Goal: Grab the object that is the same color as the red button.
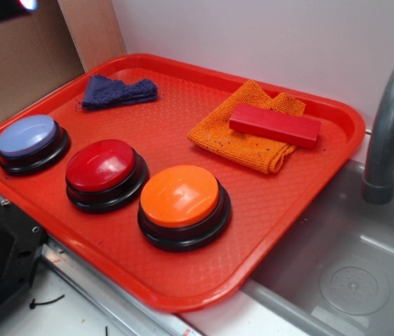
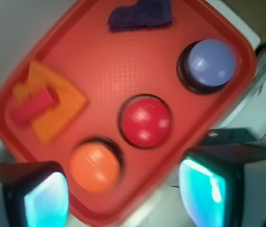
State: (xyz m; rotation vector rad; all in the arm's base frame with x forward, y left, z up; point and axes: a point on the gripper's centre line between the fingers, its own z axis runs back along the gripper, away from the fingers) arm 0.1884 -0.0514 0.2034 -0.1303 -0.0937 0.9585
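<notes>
Cyan-lit pads face each other across a broad gap in the wrist view: the gripper is spread wide and has nothing between its fingers. It is high over the near edge of the tray, with the camera looking straight down so that almost the whole tray fits in the blurred picture. In the exterior view only a dark corner of something shows at the top left, too little to say whether it belongs to the arm.

On the red plastic tray three domed push buttons stand in a slanted row on black bases. The red button is the middle one, the orange button is just beside it toward the sink side, and the pale blue button stands beside it on the other side. At the back of the tray lies the orange cloth, folded, and the red block rests flat on top of it, its far end reaching past the cloth's edge. The block lies well apart from the buttons and from the gripper. A crumpled dark blue cloth lies near the tray's far corner.

Beside the tray a grey sink with its grey faucet takes up the right of the exterior view. No writing can be read anywhere.
</notes>
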